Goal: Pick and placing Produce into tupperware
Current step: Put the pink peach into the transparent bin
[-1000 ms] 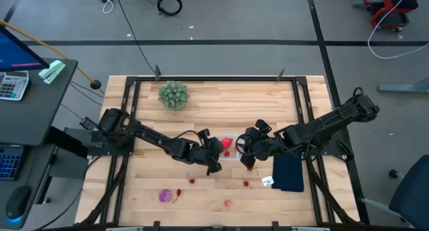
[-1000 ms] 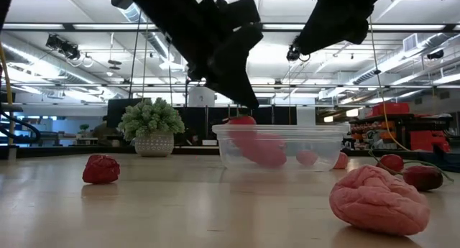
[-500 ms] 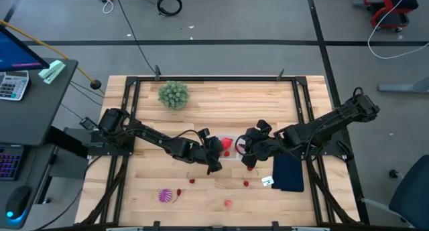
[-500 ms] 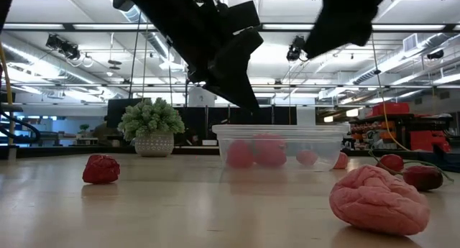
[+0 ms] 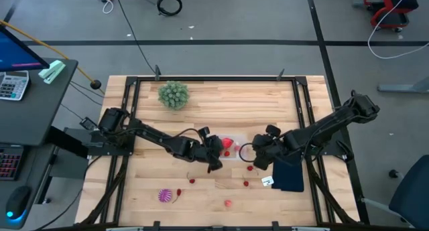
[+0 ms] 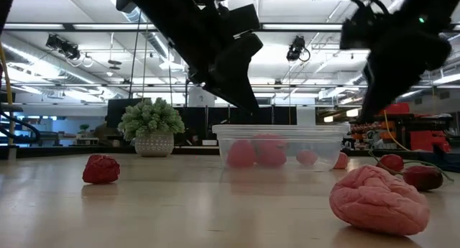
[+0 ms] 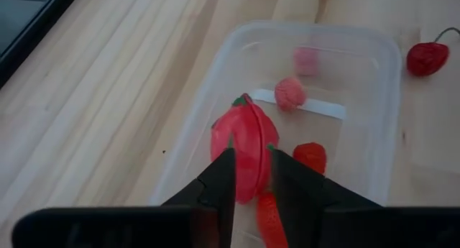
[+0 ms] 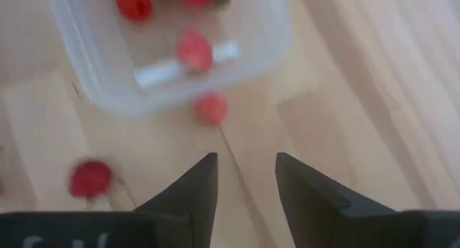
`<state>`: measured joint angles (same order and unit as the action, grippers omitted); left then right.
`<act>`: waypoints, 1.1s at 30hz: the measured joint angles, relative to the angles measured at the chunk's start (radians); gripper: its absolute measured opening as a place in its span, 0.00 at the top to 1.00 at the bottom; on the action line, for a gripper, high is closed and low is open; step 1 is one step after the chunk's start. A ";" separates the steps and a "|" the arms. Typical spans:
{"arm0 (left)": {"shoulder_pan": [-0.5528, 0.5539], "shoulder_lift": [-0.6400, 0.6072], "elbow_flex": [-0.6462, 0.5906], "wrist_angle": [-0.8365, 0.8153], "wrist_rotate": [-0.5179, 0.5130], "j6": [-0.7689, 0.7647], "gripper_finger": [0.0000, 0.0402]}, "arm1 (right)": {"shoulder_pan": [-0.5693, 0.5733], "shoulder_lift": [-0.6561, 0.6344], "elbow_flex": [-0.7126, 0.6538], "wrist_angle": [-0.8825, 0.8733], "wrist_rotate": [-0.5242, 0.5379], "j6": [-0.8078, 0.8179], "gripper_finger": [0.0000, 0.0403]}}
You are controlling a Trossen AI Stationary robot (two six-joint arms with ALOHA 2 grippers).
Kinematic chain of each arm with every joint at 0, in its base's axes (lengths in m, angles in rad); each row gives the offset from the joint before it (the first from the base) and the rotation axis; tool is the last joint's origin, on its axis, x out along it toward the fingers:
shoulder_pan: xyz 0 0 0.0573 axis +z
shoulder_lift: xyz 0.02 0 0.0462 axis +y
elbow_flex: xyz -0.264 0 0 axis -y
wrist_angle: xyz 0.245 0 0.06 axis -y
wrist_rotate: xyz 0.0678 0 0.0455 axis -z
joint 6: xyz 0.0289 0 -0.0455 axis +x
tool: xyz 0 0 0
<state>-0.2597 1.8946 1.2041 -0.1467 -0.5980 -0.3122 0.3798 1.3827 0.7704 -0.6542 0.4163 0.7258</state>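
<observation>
The clear tupperware tub [image 5: 232, 149] stands mid-table and holds several red and pink produce pieces, among them a red pepper-like one [image 7: 243, 144] and a pink one [image 7: 290, 92]. My left gripper [image 7: 250, 185] hangs just above the tub's near-left rim, open by a narrow gap and empty; it also shows in the high view [image 5: 215, 164]. My right gripper [image 5: 257, 161] is open and empty, above the table to the right of the tub. Below it lie a red fruit [image 8: 210, 108] beside the tub wall and another red fruit [image 8: 90, 177].
Loose produce lies near the front: a spiky purple piece [image 5: 165, 195], small red ones [image 5: 192, 181] [image 5: 246, 183] and a pink one [image 5: 228, 203]. A dark pad [image 5: 289, 172] lies right of the tub, with a white tag [image 5: 267, 181] beside it. A green plant [image 5: 173, 94] stands far left.
My right gripper has drawn back from over the tub's right end toward the table's right and near edges. A red piece that was at rim height under my left gripper has dropped to the tub's floor. My left gripper has kept still.
</observation>
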 joint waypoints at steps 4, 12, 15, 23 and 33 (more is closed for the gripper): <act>0.013 0.000 0.000 0.000 0.000 0.019 0.79 | 0.000 0.000 -0.070 0.114 -0.033 -0.008 0.64; 0.041 0.000 0.000 0.000 0.000 0.020 0.78 | -0.031 0.000 -0.212 0.391 -0.060 -0.101 0.64; 0.045 0.000 0.000 0.001 0.000 0.040 0.78 | -0.033 0.000 -0.239 0.432 -0.061 -0.108 0.64; 0.058 -0.003 0.000 0.007 0.000 0.088 0.81 | -0.033 0.000 -0.315 0.616 -0.045 -0.177 0.64; 0.078 -0.003 0.000 0.005 0.000 0.089 0.80 | -0.033 0.000 -0.354 0.684 0.023 -0.138 0.64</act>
<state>-0.1814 1.8912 1.2041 -0.1412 -0.5977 -0.2231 0.3470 1.3830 0.4160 0.0300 0.4395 0.5878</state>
